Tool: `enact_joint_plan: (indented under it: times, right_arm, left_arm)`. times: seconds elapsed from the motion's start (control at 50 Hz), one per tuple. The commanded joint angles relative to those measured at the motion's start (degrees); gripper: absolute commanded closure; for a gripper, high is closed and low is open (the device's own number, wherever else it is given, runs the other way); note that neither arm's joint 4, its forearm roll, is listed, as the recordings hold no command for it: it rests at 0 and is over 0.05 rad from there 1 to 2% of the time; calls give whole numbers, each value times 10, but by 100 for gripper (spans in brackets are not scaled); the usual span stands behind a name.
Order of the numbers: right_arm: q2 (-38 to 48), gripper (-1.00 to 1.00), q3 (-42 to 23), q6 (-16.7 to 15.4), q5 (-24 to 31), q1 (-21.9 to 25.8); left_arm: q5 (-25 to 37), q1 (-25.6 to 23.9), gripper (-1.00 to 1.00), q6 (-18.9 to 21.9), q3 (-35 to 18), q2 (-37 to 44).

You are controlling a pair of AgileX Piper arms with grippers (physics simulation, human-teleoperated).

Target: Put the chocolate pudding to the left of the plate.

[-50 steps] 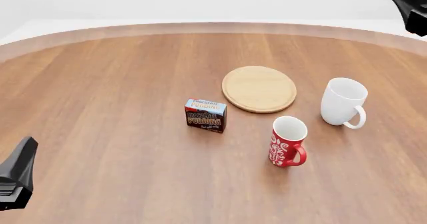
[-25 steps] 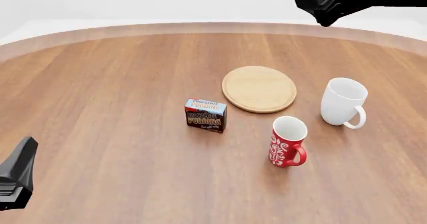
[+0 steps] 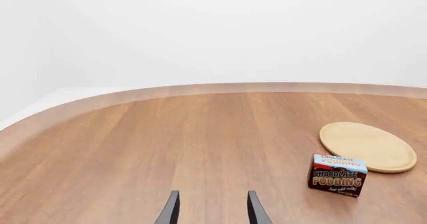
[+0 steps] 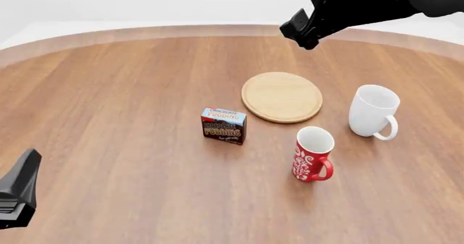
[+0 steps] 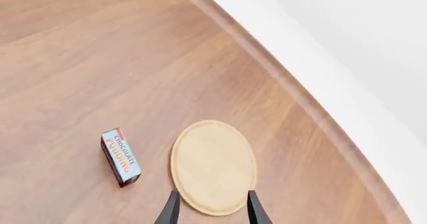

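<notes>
A: Fingers first, the nearest ones. What does the left gripper (image 3: pixel 212 211) show?

B: It sits low by the near left corner of the worktop (image 4: pixel 108 92). In the front view only its dark body shows, but its own wrist view has the two fingertips (image 3: pixel 171 210) parted with bare wood between them, holding nothing.

A: And going farther in?

B: The red patterned mug (image 4: pixel 313 154) stands upright toward the near right, handle to the near right side. Just beyond it, more to the left, stands the chocolate pudding (image 4: pixel 223 125), upright on the wood, brown lettered front facing the near edge, light blue top up. It touches nothing.

A: Where is it against the plate (image 4: pixel 282 97)?

B: Near it, a little closer to the near edge and toward the left edge, with a strip of wood between the two. The plate lies flat about mid-worktop. The white mug (image 4: pixel 374 112) stands upright to the right of the plate, apart from it, handle toward the near right.

A: And the right gripper (image 5: pixel 212 211)?

B: Farthest of all, raised above the far edge, beyond the plate. Its wrist view looks down on plate (image 5: pixel 213 167) and carton (image 5: pixel 121 157); the fingers are spread apart and hold nothing.
</notes>
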Motion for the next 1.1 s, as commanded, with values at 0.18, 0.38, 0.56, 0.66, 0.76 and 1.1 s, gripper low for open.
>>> enact_joint_plan:
  times: [0.18,0.38,0.56,0.66,0.76,1.1]
  right_arm:
    - [61,-100,30,11,-22,37]
    - [89,-100,41,17,-33,63]
    - [106,-100,41,22,-33,79]
    - [121,-100,36,23,-35,84]
    - [133,-100,29,28,-37,92]
    - [177,-100,13,39,-48,108]
  left_arm:
    - [0,0,-100,0,0,0]
    - [0,0,-100,0,0,0]
    - [0,0,-100,0,0,0]
    - [0,0,-100,0,0,0]
    - [0,0,-100,0,0,0]
    - [0,0,-100,0,0,0]
